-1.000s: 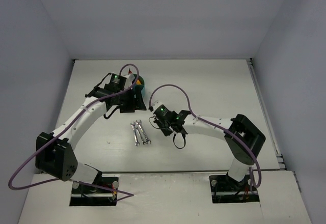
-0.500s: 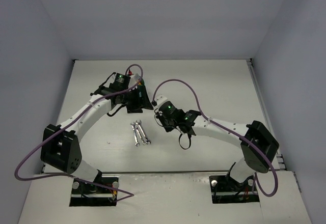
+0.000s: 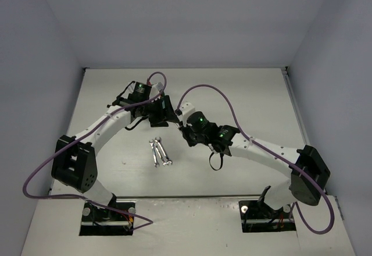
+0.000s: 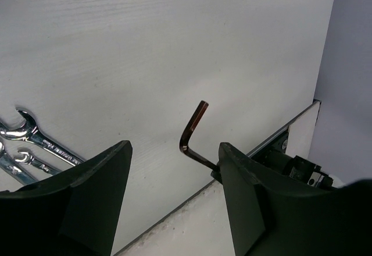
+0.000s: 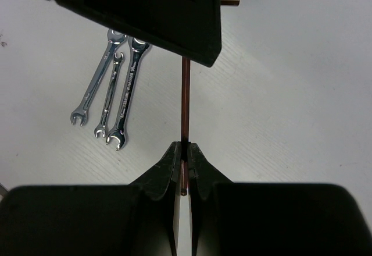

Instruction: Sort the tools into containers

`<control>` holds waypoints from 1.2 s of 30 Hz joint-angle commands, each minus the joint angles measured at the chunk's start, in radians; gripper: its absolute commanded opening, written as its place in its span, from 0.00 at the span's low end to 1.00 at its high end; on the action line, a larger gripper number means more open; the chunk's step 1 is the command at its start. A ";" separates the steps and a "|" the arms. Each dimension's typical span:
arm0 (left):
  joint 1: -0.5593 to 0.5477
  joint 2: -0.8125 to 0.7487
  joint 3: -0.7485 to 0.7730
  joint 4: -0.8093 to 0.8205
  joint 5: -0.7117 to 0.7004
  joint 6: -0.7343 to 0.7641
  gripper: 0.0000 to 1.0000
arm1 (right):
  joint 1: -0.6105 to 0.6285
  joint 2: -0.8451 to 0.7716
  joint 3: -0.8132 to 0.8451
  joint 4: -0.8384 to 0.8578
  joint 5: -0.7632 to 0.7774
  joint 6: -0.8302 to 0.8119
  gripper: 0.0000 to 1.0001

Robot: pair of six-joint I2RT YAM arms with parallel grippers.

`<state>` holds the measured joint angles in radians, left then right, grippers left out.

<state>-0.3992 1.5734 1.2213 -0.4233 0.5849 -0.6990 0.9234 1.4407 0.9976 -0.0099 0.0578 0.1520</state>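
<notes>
My right gripper (image 5: 184, 146) is shut on the long end of a dark L-shaped hex key (image 5: 185, 102) and holds it above the table. In the top view it (image 3: 185, 131) sits just right of my left gripper (image 3: 167, 114). My left gripper (image 4: 174, 151) is open. The hex key (image 4: 195, 129) stands in the gap between its fingers, close to the right finger (image 4: 250, 192), and is not gripped by them. Three silver wrenches (image 3: 160, 152) lie side by side on the table; they also show in the right wrist view (image 5: 113, 87). The teal container is hidden.
The white table (image 3: 244, 99) is enclosed by grey walls at the back and sides. A metal rail (image 4: 279, 137) runs along the table edge in the left wrist view. Purple cables loop above both arms.
My left gripper has swung right, away from the teal container, to meet the right gripper. My right arm has carried the hex key up and slightly back. The wrenches have not moved.
</notes>
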 commanded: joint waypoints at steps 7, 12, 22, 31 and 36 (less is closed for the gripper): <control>-0.006 -0.021 0.058 0.122 0.054 -0.037 0.42 | -0.008 -0.048 0.059 0.065 -0.037 0.005 0.00; -0.006 -0.024 0.052 0.146 0.059 -0.046 0.24 | -0.009 -0.051 0.062 0.072 -0.044 0.008 0.00; -0.002 -0.046 0.045 0.223 0.055 -0.065 0.00 | -0.029 -0.056 0.063 0.074 -0.050 0.032 0.14; 0.063 -0.146 0.089 0.146 -0.294 -0.003 0.00 | -0.076 -0.157 0.056 0.061 0.009 0.050 0.69; 0.069 -0.223 0.068 0.218 -0.676 0.012 0.00 | -0.086 -0.214 0.035 0.045 0.047 0.059 0.70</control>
<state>-0.3377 1.4511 1.2407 -0.3063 0.2569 -0.7169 0.8468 1.2929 1.0027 -0.0043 0.0475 0.1935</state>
